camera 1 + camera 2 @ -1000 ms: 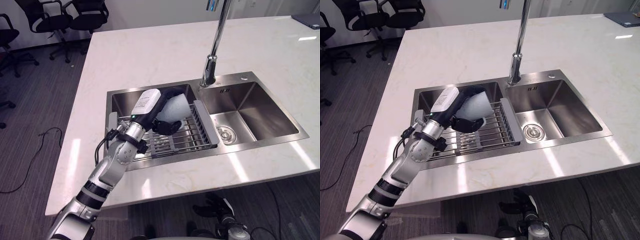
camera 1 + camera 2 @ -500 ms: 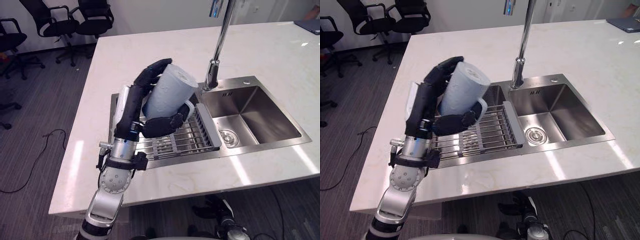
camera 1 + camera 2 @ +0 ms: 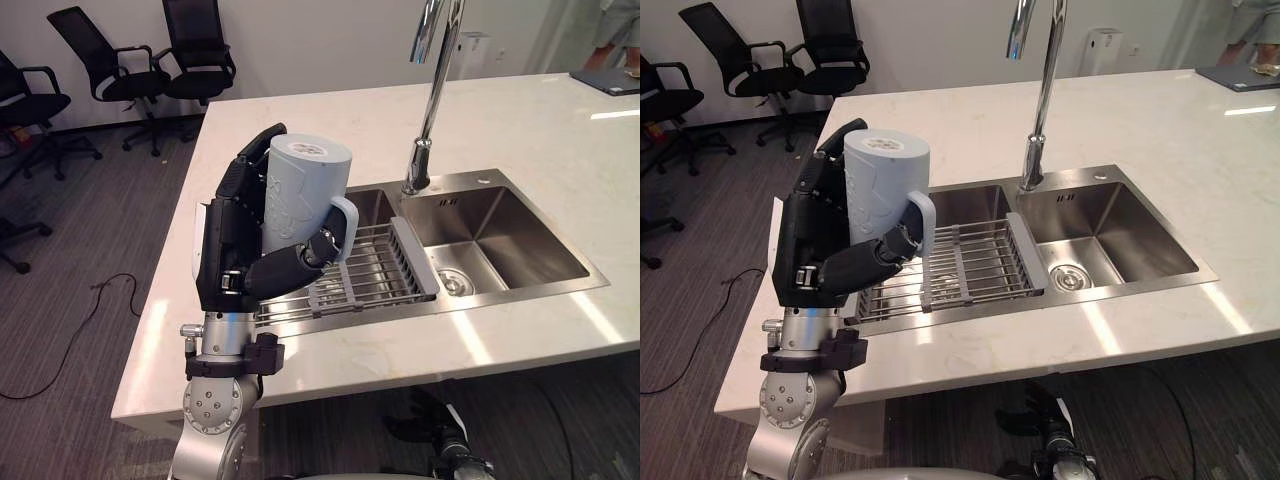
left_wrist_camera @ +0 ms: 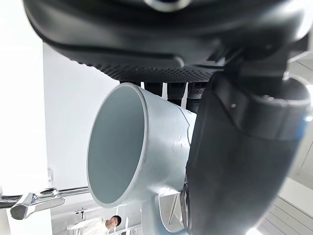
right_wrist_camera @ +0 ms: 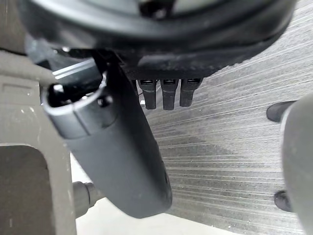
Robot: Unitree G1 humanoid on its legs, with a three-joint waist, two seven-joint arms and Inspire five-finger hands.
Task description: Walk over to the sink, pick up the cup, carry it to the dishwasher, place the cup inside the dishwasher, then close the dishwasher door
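My left hand (image 3: 232,240) is raised in front of me, above the counter's front left edge, shut on a pale blue cup (image 3: 300,195) with a handle. The cup stands with its base up and its mouth facing down; the left wrist view looks into the cup's hollow (image 4: 122,161). Fingers wrap the cup's back and the thumb (image 4: 234,161) presses across its front by the handle. The cup is clear of the sink (image 3: 520,300) and of the wire rack (image 3: 370,275) over the left basin. My right hand (image 3: 440,425) hangs low below the counter edge, fingers relaxed.
A tall chrome faucet (image 3: 430,100) rises behind the divider of the double sink. The marble counter (image 3: 330,110) stretches back and right. Black office chairs (image 3: 190,50) stand on the dark floor at the far left.
My left hand has lifted the cup off the rack and up out of the sink, turning it base up. The view has also shifted upward and back.
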